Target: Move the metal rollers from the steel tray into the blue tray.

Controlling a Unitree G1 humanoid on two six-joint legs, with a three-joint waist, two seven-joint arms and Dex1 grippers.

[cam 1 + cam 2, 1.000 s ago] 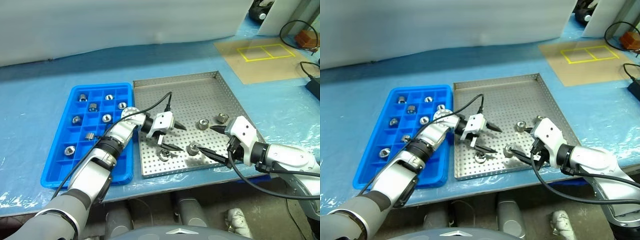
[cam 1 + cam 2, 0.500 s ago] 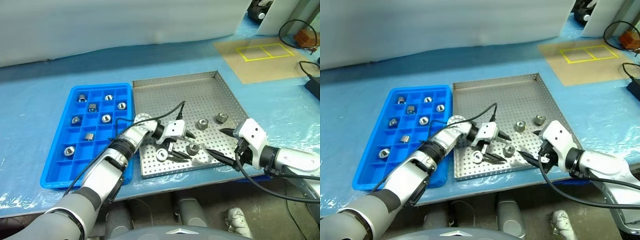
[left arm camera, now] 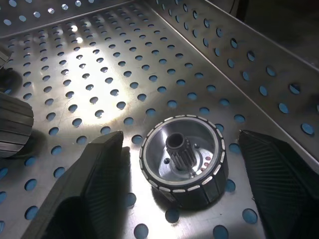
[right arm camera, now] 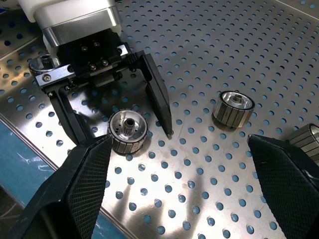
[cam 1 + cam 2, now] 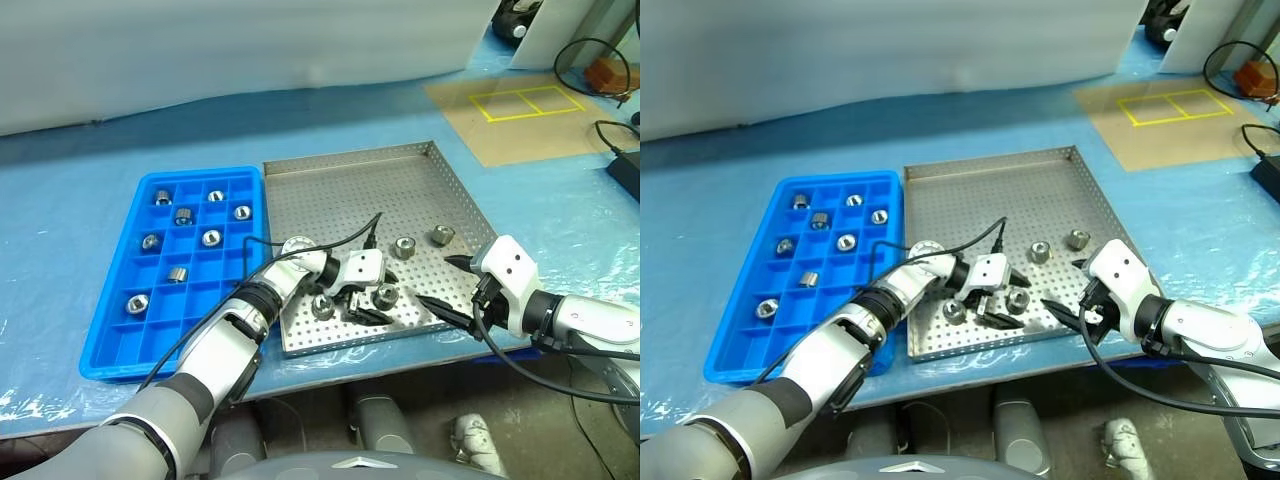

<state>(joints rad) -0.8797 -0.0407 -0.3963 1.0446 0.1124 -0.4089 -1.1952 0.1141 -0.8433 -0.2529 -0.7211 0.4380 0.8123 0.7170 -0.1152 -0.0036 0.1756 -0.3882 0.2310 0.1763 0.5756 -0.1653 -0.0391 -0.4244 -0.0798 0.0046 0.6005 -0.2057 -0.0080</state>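
The steel tray (image 5: pixel 350 185) lies mid-table with several metal rollers on its near half. My left gripper (image 5: pixel 378 298) is open, its fingers low on the tray floor on either side of one roller (image 3: pixel 183 159), with gaps showing on both sides. Another roller (image 5: pixel 322 305) lies just left of it, and two more (image 5: pixel 404 247) (image 5: pixel 441 236) sit farther back. My right gripper (image 5: pixel 445 285) is open at the tray's near right edge, pointing at the same roller (image 4: pixel 128 130), with nothing between its fingers. The blue tray (image 5: pixel 105 340) on the left has several rollers in its compartments.
A black cable (image 5: pixel 330 240) arcs from the left wrist over the steel tray. A tan board with yellow lines (image 5: pixel 520 110) lies at the back right, with cables (image 5: pixel 610 140) beyond it. The table's front edge (image 5: pixel 300 365) runs just below both trays.
My left gripper has moved right and down across the steel tray and now straddles a roller, with its fingers as wide open as before. The rollers have stayed in place.
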